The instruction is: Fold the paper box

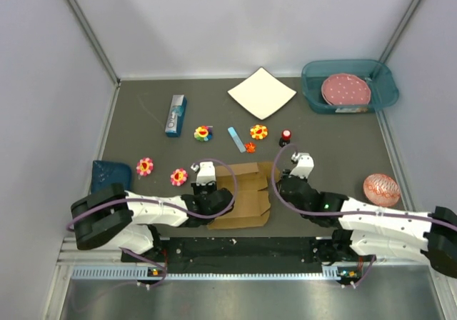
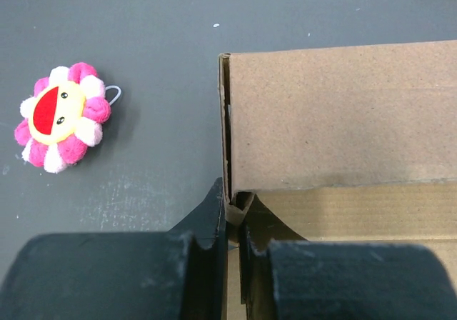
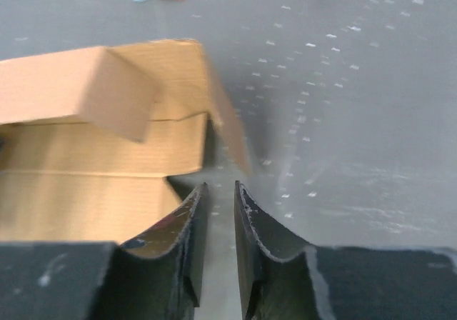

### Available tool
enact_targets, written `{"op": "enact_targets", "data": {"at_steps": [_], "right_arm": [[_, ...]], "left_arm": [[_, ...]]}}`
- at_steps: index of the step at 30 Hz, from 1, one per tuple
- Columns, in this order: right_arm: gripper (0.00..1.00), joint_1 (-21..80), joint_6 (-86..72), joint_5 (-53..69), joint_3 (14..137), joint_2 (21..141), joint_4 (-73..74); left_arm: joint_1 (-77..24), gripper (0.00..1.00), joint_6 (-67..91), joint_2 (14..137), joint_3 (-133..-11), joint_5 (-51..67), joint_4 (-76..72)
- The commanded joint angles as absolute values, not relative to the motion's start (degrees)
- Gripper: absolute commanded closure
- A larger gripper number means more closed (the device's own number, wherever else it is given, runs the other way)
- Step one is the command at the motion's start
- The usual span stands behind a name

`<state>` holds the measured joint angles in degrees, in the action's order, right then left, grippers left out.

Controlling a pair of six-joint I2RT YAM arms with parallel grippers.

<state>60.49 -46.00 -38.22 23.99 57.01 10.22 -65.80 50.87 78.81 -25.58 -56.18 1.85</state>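
Low in the left wrist view, the left gripper [image 2: 232,204] pinches the corner wall of the brown cardboard paper box [image 2: 335,113], which runs off the frame's right edge. In the blurred right wrist view, the right gripper [image 3: 220,191] stands narrowly parted and empty, just right of the box. Beneath lies a dark grey tabletop [image 1: 335,141], with pale walls [image 1: 235,20] behind.

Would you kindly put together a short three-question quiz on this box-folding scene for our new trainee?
1. True or false: the left pincer is shut on an edge of the paper box.
2. What lies in the teal bin? A) a pink dotted disc; B) a blue carton; C) a white sheet.
3. Fill in: in the left wrist view, the pink plush flower lies on the table to the box's ____ side, apart from it.
Key: 1 true; 2 A; 3 left.
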Motion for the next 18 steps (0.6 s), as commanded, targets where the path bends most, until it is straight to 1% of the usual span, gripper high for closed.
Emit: {"op": "enact_targets", "data": {"at_steps": [1, 2, 3, 5, 6, 10, 13, 18], "right_arm": [[0.83, 59.9, -41.9, -27.5, 22.9, 52.5, -1.3], [0.87, 60.0, -41.5, -25.4, 22.9, 52.8, -2.2], [0.92, 60.9, -41.2, -22.9, 22.6, 53.0, -3.2], [0.96, 61.5, -41.0, -20.5, 22.2, 54.7, -5.8], [1.0, 61.7, -41.3, -19.5, 22.1, 55.5, -5.5], [1.0, 61.7, -43.8, -17.8, 21.3, 61.4, -4.2], [1.0, 62.1, -48.2, -17.0, 18.8, 63.4, -6.0], [1.0, 63.0, -57.6, -20.0, 14.2, 65.3, -6.2]], "left_arm": [[-66.1, 1.0, 50.3, 77.8, -25.0, -56.1, 4.0], [-66.1, 1.0, 50.4, 78.0, -25.0, -56.0, 4.0], [-66.1, 1.0, 50.4, 78.2, -25.2, -56.0, 4.0], [-66.2, 1.0, 50.6, 78.9, -25.5, -55.8, 4.0], [-66.3, 1.0, 50.8, 79.2, -25.6, -55.8, 4.0], [-66.6, 1.0, 51.1, 79.1, -25.8, -55.9, 4.0], [-66.6, 1.0, 51.1, 78.3, -25.8, -56.2, 4.0], [-66.6, 1.0, 51.3, 76.9, -25.1, -56.7, 4.0]]}}
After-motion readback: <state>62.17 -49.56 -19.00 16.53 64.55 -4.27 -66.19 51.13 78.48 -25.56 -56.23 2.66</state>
